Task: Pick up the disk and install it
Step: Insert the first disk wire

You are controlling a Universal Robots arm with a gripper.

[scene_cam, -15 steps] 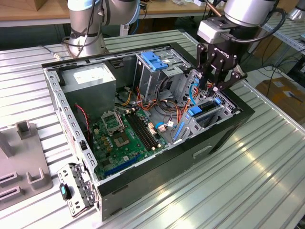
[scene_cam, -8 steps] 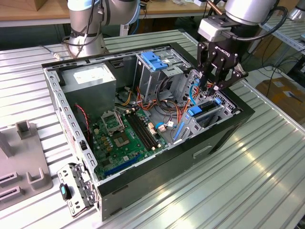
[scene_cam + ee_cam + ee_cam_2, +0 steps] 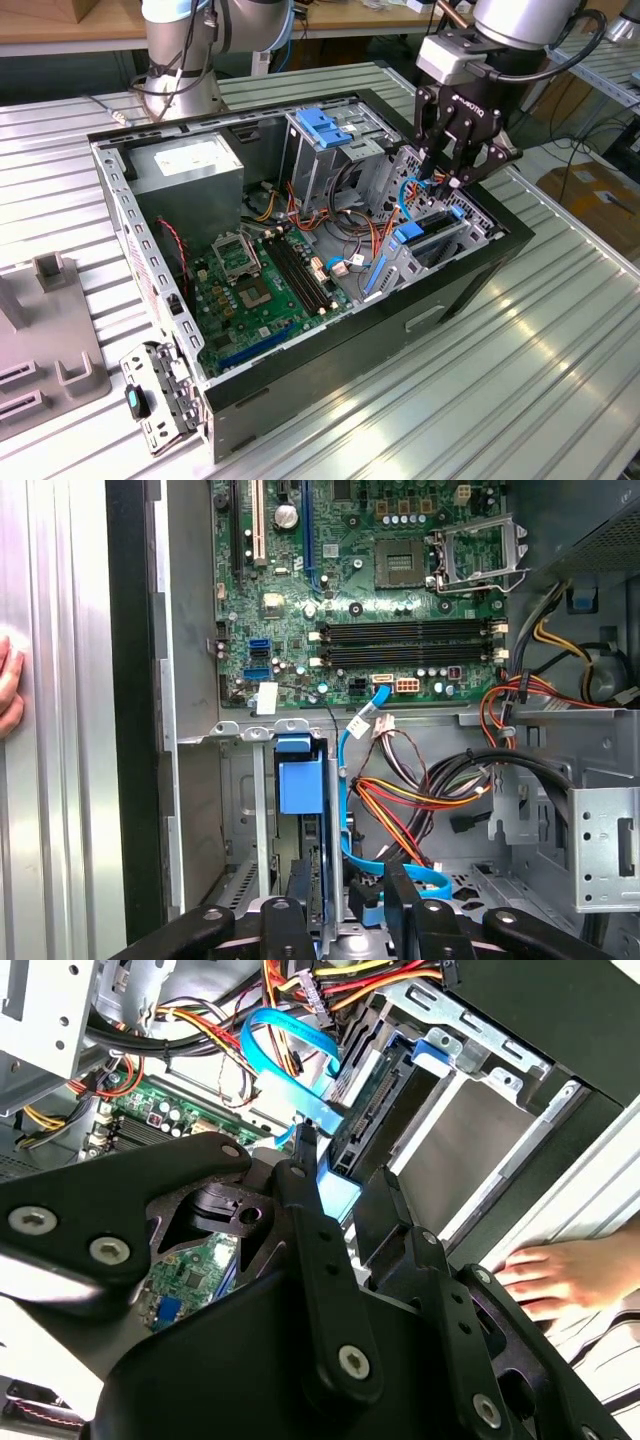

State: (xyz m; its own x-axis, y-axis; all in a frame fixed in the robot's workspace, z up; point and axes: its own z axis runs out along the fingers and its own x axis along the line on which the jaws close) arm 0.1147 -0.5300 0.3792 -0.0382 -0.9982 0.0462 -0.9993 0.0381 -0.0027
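Blue-railed and standing on edge, the disk [image 3: 440, 238] already sits down in the drive bay at one corner of the open computer case [image 3: 330, 362]. The picking up looks done and the seating seems close to finished, though I can't judge whether it is fully home. The gripper [image 3: 445, 180] hangs directly over it; whether it clamps the disk or is free of it, I cannot tell. A ribbed metal counter [image 3: 500, 390] carries the case, and a person's hand [image 3: 560, 1272] rests on it just beside the case. Another arm's base [image 3: 180, 70] stands behind.
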